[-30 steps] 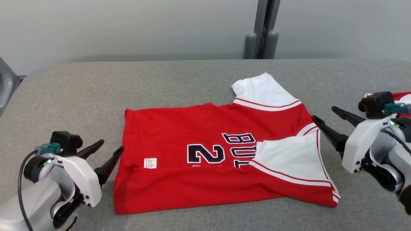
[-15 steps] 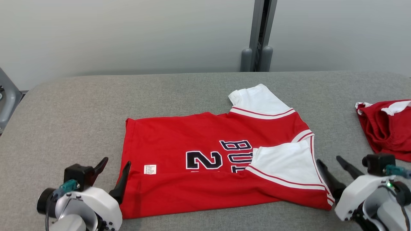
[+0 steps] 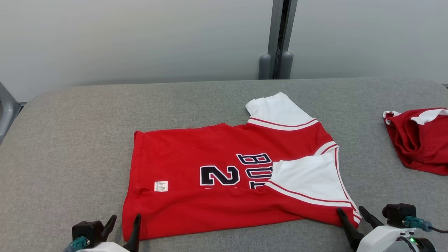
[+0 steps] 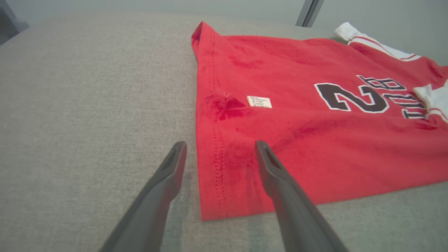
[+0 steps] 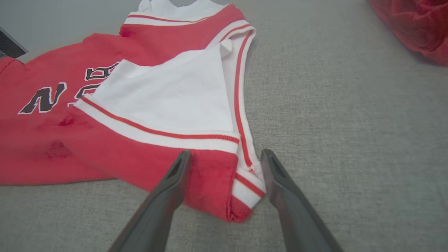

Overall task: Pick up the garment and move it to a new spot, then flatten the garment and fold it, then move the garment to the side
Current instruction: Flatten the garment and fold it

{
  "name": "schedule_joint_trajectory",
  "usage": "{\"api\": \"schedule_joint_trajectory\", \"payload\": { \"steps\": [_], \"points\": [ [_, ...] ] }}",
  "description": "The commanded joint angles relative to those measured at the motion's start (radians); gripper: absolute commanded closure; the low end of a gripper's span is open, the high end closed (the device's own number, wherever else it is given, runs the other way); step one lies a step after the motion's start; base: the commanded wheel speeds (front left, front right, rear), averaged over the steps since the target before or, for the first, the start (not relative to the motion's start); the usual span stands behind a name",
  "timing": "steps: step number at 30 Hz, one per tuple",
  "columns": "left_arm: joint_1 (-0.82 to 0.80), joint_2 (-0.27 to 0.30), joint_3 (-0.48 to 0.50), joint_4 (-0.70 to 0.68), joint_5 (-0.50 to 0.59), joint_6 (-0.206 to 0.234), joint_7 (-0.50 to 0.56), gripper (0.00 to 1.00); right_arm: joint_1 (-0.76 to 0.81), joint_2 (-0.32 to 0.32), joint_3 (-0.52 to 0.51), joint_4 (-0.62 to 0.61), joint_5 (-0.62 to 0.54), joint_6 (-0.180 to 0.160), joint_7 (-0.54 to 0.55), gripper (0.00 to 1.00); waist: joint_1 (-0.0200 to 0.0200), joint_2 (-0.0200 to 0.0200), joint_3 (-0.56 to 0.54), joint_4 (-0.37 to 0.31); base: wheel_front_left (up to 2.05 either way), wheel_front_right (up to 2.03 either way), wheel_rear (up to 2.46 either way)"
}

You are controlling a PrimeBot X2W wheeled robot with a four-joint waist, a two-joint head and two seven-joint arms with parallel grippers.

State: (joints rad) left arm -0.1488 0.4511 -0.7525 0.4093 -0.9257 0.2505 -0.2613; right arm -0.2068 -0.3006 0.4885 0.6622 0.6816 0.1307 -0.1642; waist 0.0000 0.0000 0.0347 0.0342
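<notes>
Left pincer (image 3: 126,217) spread, one finger on each side of the jersey's near-left hem edge, pinching nothing. Red jersey (image 3: 210,154) lies flat mid-desk (image 3: 70,122), near edge folded over, white sleeve on top. Right pincer (image 3: 349,208) spread at its near-right corner, empty. Second red garment (image 3: 420,140) bunched at far right, well apart.

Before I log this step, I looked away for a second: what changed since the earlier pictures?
Both grippers drew back toward the robot: the left gripper now straddles the near left corner of the jersey, the right gripper its near right corner. Both are open, nothing gripped. The camera shifted too. The jersey kept its fold.
</notes>
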Motion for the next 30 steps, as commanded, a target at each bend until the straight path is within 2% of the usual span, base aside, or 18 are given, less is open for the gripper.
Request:
{"api": "schedule_joint_trajectory", "payload": {
  "steps": [1,12,20,30],
  "points": [
    [0.002,-0.002,0.008,0.007,-0.007,0.003,0.0,0.0,0.01,0.001,-0.019,0.003,-0.01,0.0,0.005,0.0,0.0,0.0,0.001,0.0,0.0,0.0,0.0],
    [0.007,-0.018,0.002,0.025,-0.059,-0.049,0.049,0.0,0.058,0.056,-0.162,-0.029,-0.12,0.0,0.066,0.0,0.0,0.0,0.008,0.003,0.0,0.0,0.0],
    [-0.016,-0.025,-0.01,0.064,-0.064,-0.012,0.102,0.0,0.086,0.082,-0.214,-0.098,-0.172,0.0,0.117,0.0,0.0,0.0,0.019,0.002,0.0,0.0,0.0],
    [-0.04,-0.051,-0.037,0.093,-0.069,-0.048,0.139,0.0,0.115,0.096,-0.245,-0.164,-0.203,0.0,0.164,0.0,0.0,0.0,0.03,0.001,0.0,0.0,0.0]
  ]
}}
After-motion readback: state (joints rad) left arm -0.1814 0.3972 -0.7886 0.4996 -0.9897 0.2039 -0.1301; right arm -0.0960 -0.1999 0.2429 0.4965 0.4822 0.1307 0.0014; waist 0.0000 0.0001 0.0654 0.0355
